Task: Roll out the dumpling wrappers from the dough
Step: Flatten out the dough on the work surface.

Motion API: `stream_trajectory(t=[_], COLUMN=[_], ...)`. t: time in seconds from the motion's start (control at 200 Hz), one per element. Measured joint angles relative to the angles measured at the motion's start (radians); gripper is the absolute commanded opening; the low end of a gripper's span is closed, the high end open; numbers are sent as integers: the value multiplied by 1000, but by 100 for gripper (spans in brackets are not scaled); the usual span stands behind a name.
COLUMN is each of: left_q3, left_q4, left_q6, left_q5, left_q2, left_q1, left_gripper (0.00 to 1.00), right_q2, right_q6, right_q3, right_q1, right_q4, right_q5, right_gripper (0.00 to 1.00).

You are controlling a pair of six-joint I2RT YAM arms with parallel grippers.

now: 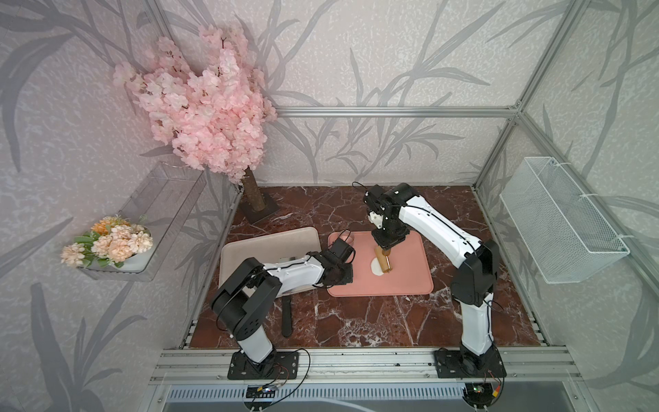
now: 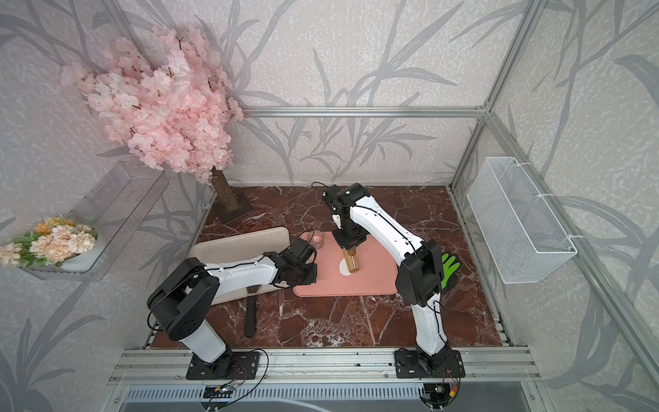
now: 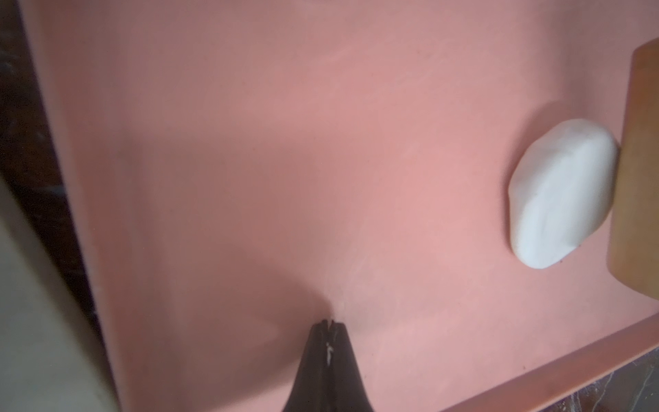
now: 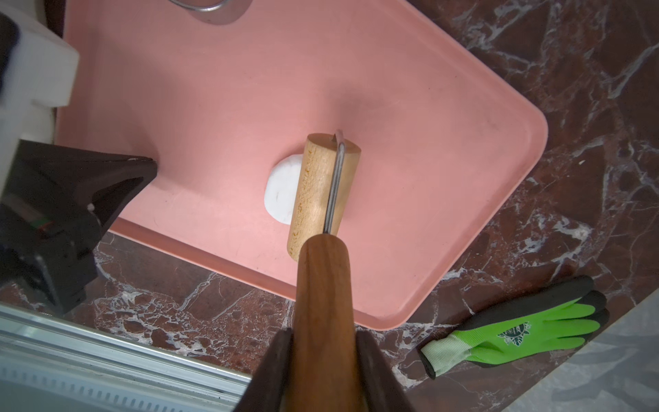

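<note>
1. Right now the dough is a smooth white oval lump, still thick. It lies on the floor of the pink tray, roughly mid-tray.
2. The tray sits flat on the red marble bench, with a beige tray just beside it on the left arm's side.
3. The right claw is closed around the dark wooden handle of the roller, one finger on each side of it.
4. The roller's pale wooden drum is held upright at the tray and against one side of the dough. Seen from the right wrist, it covers that edge of the lump.
5. The left claw is pinched fully together with nothing between its tips, apart from a speck of white stuck there. It is low over the tray floor near the tray's edge, well apart from the dough. I cannot tell whether the tips actually touch the tray.
6. A clear glass cup stands in the far corner of the pink tray, behind the left arm's wrist.
7. A green and black glove lies on the bench beyond the tray, by the right arm.
8. A dark-handled tool lies on the bench near the left arm, its head under the arm.
</note>
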Motion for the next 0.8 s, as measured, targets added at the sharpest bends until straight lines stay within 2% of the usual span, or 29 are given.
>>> stream_trajectory(t=[0.21,0.62,0.8], left_q3=[7,7,7], left_q4=[10,25,26], left_q6=[0,0,0], left_q5=[10,18,19], left_q2=[9,13,13], left_q1=[0,-2,-2], left_gripper=[0,0,0], right_q2=[60,34,32], right_q6=[-11,-4,1], right_q3=[8,-13,82], right_q1=[-9,-19,-6], right_q4=[-2,3,-61], right_q5=[41,59,92], right_gripper=[0,0,0])
